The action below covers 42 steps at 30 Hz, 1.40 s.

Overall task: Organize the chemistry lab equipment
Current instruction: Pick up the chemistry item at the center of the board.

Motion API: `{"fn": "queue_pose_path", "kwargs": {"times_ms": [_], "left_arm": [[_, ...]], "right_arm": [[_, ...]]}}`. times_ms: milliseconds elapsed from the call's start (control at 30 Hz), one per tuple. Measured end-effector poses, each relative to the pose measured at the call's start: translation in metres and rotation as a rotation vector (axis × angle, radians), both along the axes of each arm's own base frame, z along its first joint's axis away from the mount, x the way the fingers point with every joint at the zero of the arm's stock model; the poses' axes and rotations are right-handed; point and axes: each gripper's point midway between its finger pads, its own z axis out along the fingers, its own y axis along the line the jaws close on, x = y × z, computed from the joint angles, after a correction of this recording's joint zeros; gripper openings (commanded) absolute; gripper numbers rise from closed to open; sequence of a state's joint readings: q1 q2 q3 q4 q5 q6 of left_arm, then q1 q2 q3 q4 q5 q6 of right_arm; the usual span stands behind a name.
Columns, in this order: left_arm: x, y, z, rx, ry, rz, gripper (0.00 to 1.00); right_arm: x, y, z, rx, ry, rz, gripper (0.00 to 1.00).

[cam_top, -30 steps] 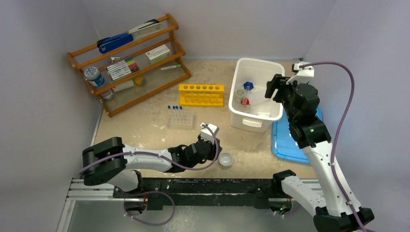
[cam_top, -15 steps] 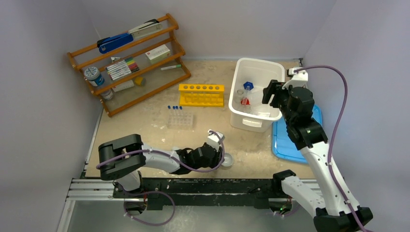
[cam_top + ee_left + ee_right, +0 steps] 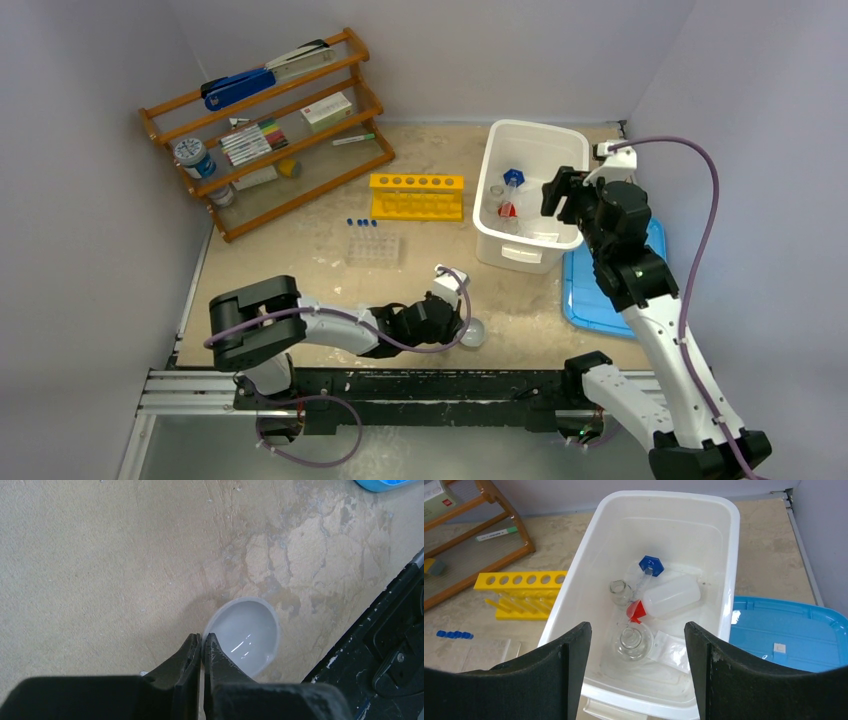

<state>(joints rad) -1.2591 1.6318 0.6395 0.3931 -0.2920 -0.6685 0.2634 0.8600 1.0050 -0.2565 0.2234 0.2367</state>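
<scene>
1. The small clear dish (image 3: 247, 635) sits on the worktop (image 3: 100, 555) close to its near edge; it is well apart from the white tub (image 3: 730, 555) toward the far right corner.
2. The left pincer (image 3: 201, 639) is drawn together right at the dish's left rim; from here I cannot tell whether the thin wall is caught between the tips or they merely touch it.
3. The right pincer (image 3: 635, 626) hangs spread apart over the tub, gripping nothing; a squeeze bottle (image 3: 671, 596) and small flasks (image 3: 620, 591) lie inside.
4. I'd judge the dish light, stiff, slick and breakable; the rim looks the only place to take hold, pinched gently with one tip inside and one outside, else it may skid or tip.
</scene>
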Motion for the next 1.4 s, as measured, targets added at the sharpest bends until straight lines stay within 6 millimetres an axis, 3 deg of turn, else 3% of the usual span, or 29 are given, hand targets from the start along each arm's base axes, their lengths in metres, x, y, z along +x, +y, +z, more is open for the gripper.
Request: {"fn": "queue_pose_path", "kwargs": {"times_ms": [200, 333, 433, 633, 733, 800, 900, 1033, 1167, 1400], "left_arm": [[0.001, 0.0, -0.003, 0.019, 0.001, 0.007, 0.0], [0.006, 0.011, 0.013, 0.043, -0.036, 0.023, 0.0], [0.014, 0.016, 0.05, 0.015, -0.095, 0.043, 0.0], [0.046, 0.007, 0.155, -0.132, -0.234, 0.119, 0.0], [0.067, 0.009, 0.181, -0.155, -0.26, 0.183, 0.0], [0.084, 0.012, 0.193, -0.154, -0.275, 0.238, 0.0], [0.107, 0.013, 0.204, -0.152, -0.29, 0.297, 0.0], [0.124, 0.008, 0.212, -0.143, -0.303, 0.326, 0.0], [0.127, 0.003, 0.215, -0.128, -0.313, 0.316, 0.0], [0.129, 0.001, 0.224, -0.132, -0.329, 0.309, 0.0]], "right_arm": [[-0.005, 0.002, 0.0, 0.005, -0.002, 0.02, 0.71], [-0.011, 0.014, 0.004, 0.025, -0.013, 0.09, 0.75], [-0.015, 0.023, 0.007, 0.037, -0.021, 0.147, 0.72], [-0.025, 0.051, 0.008, 0.08, -0.014, 0.312, 0.62], [-0.029, 0.063, -0.001, 0.097, 0.004, 0.374, 0.58], [-0.032, 0.07, -0.01, 0.107, 0.027, 0.404, 0.51], [-0.036, 0.077, -0.016, 0.115, 0.048, 0.44, 0.45], [-0.039, 0.084, -0.015, 0.123, 0.046, 0.475, 0.47], [-0.041, 0.088, -0.016, 0.13, 0.048, 0.501, 0.55], [-0.036, 0.101, -0.038, 0.137, 0.104, 0.549, 0.51]]}}
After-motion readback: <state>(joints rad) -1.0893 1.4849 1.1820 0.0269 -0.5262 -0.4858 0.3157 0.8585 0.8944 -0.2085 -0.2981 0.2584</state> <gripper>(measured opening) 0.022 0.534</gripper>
